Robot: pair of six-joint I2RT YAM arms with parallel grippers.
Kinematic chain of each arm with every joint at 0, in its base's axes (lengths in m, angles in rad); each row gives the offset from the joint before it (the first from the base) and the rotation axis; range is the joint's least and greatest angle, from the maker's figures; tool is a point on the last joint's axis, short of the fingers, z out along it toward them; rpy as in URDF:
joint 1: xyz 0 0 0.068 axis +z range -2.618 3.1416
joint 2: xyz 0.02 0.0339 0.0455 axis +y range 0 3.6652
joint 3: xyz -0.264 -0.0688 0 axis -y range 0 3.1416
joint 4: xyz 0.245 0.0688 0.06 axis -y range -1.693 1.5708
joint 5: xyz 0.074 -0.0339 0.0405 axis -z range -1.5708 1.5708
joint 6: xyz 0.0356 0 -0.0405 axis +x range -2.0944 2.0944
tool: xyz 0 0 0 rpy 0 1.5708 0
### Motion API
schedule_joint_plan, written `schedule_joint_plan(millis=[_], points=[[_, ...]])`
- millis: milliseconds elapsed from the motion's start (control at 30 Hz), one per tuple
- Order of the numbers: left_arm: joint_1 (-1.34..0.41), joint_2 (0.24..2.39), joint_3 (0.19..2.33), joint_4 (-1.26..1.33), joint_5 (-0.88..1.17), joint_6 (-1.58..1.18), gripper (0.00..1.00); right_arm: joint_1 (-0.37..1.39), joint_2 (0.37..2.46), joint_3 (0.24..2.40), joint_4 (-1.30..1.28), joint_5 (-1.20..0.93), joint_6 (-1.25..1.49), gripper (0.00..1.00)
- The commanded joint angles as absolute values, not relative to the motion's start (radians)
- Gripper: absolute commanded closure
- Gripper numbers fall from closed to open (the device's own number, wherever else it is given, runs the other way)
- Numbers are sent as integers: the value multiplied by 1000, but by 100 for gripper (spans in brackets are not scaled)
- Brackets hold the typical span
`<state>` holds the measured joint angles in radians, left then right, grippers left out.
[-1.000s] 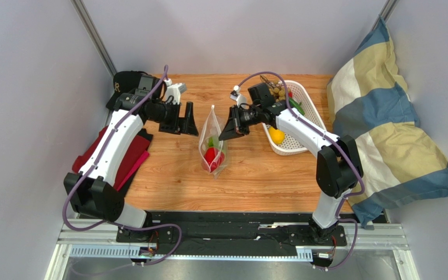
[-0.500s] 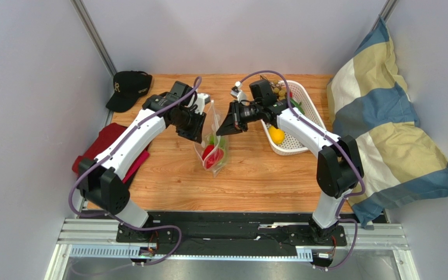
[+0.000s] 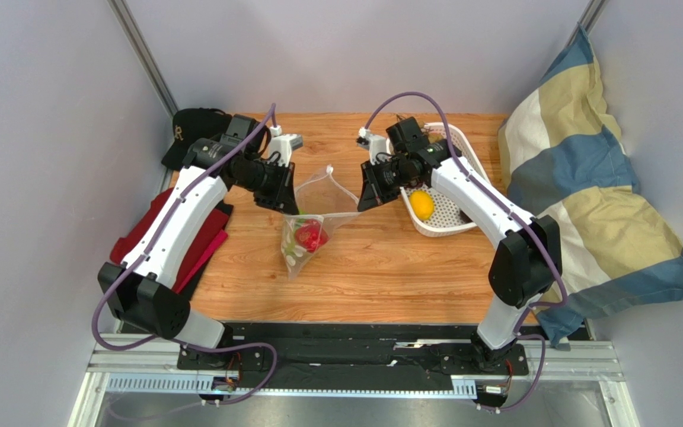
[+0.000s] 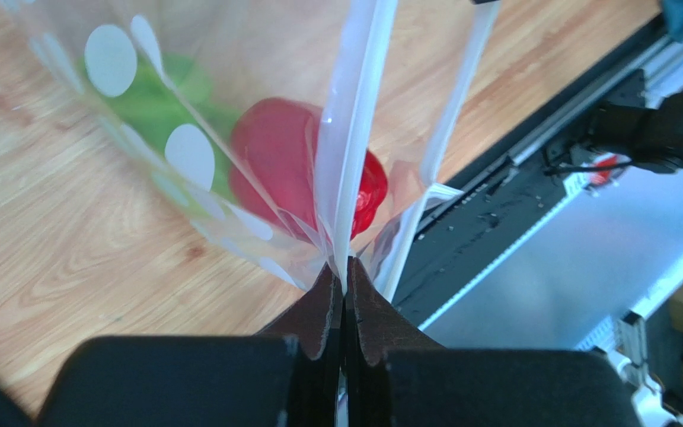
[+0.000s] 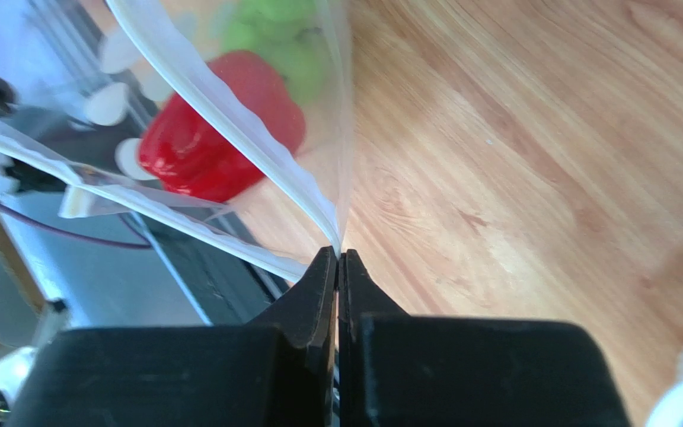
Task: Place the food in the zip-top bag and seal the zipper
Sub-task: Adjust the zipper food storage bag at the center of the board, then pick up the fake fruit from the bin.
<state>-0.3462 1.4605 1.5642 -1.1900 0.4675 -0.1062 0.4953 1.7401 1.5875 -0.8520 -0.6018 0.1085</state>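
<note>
The zip-top bag (image 3: 294,261) hangs between my two grippers above the table, its mouth stretched wide. Inside it sit a red pepper (image 3: 312,237) and green pieces (image 4: 154,98). My left gripper (image 3: 288,204) is shut on the left end of the bag's rim, where the white zipper (image 4: 360,124) runs up from its jaws. My right gripper (image 3: 365,198) is shut on the opposite end of the rim (image 5: 337,253), with the pepper (image 5: 216,133) showing beyond it. A yellow lemon (image 3: 422,205) lies in the white basket (image 3: 447,229).
The basket stands just right of my right gripper, partly under that arm. A black cap (image 3: 195,124) lies at the back left and a red cloth (image 3: 162,233) under the left arm. A large striped pillow (image 3: 586,196) fills the right side.
My left gripper came in open, shut on the bag's left rim and pulled it left. The mouth spread wide and the bag's body swung toward the near left.
</note>
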Motion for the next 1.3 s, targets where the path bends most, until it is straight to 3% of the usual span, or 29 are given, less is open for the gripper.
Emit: schedule_joint_plan(millis=[0,167,267,333,367,467,667,867,1033,1133,1267], points=[[-341,1512,1583,-1174,572,-139,100,489,1773,1623,-942,-442,-132,100],[-341,1618,1580,-1101,601,-196,100,477,1850,1689,-966,-426,-164,97],[-341,1643,1580,-1083,609,-212,100,448,1839,1716,-986,-439,-176,83],[-341,1643,1571,-1062,621,-224,100,417,1825,1727,-999,-460,-178,65],[-341,1643,1554,-1054,632,-244,100,404,1809,1732,-1012,-468,-179,51],[-342,1646,1522,-1034,666,-271,100,344,1766,1726,-1017,-494,-181,32],[-342,1664,1529,-1025,678,-273,100,229,1740,1657,-1022,-391,-235,25],[-347,1674,1539,-1028,676,-262,100,175,1792,1615,-910,-155,-239,22],[-347,1677,1543,-1028,677,-256,100,173,1883,1626,-868,-135,-221,21],[-347,1677,1543,-1029,676,-256,100,173,1916,1624,-858,-152,-204,14],[-347,1678,1539,-1028,678,-262,100,172,1968,1611,-848,-169,-180,13]])
